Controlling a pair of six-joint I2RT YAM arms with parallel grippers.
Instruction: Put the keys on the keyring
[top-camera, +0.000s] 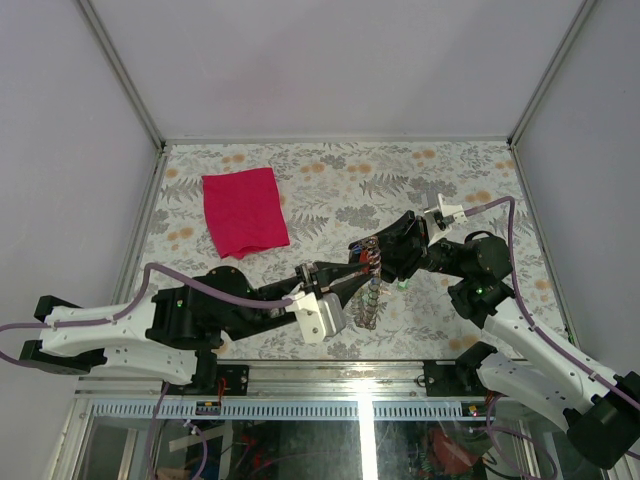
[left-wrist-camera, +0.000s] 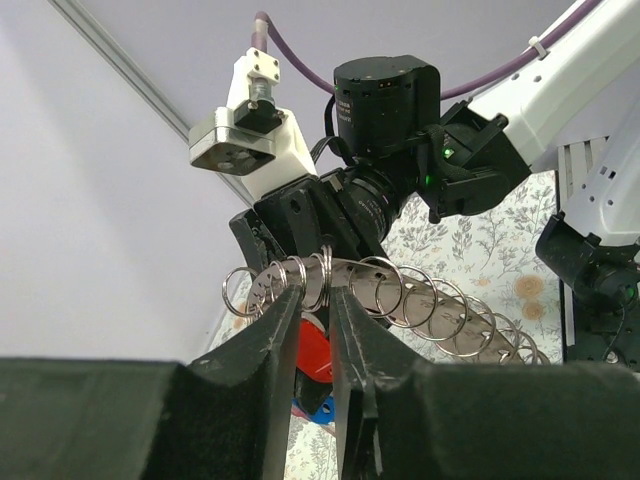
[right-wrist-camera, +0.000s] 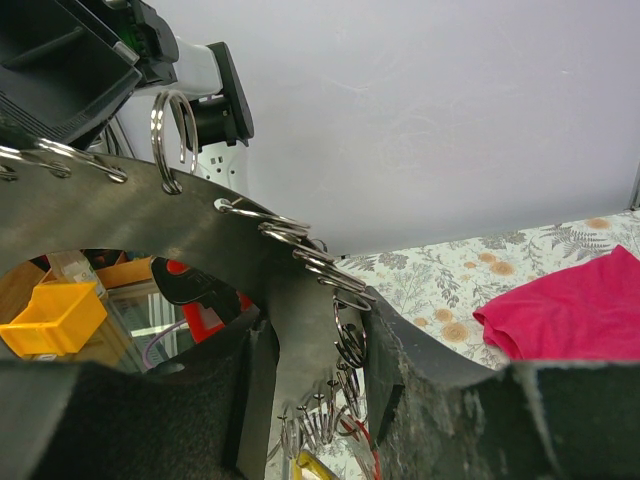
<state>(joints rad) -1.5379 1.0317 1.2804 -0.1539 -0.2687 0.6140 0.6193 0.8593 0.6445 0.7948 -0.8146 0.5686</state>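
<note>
The keyring (top-camera: 372, 295) is a grey band lined with many small silver rings, held up over the table's middle between both arms. My right gripper (top-camera: 382, 256) is shut on its band (right-wrist-camera: 120, 215); in the right wrist view (right-wrist-camera: 315, 350) the band fills the jaws. My left gripper (top-camera: 352, 272) is nearly closed, and in the left wrist view (left-wrist-camera: 315, 290) its tips close on the band near its left end. A red key head (left-wrist-camera: 312, 352) and a blue one (left-wrist-camera: 322, 408) hang behind the jaws. A yellow key (right-wrist-camera: 312, 465) hangs low.
A magenta cloth (top-camera: 243, 212) lies flat at the back left of the floral table (top-camera: 330, 180), and shows in the right wrist view (right-wrist-camera: 570, 315). White walls stand on three sides. A yellow bin (right-wrist-camera: 50, 315) sits below the table's near edge.
</note>
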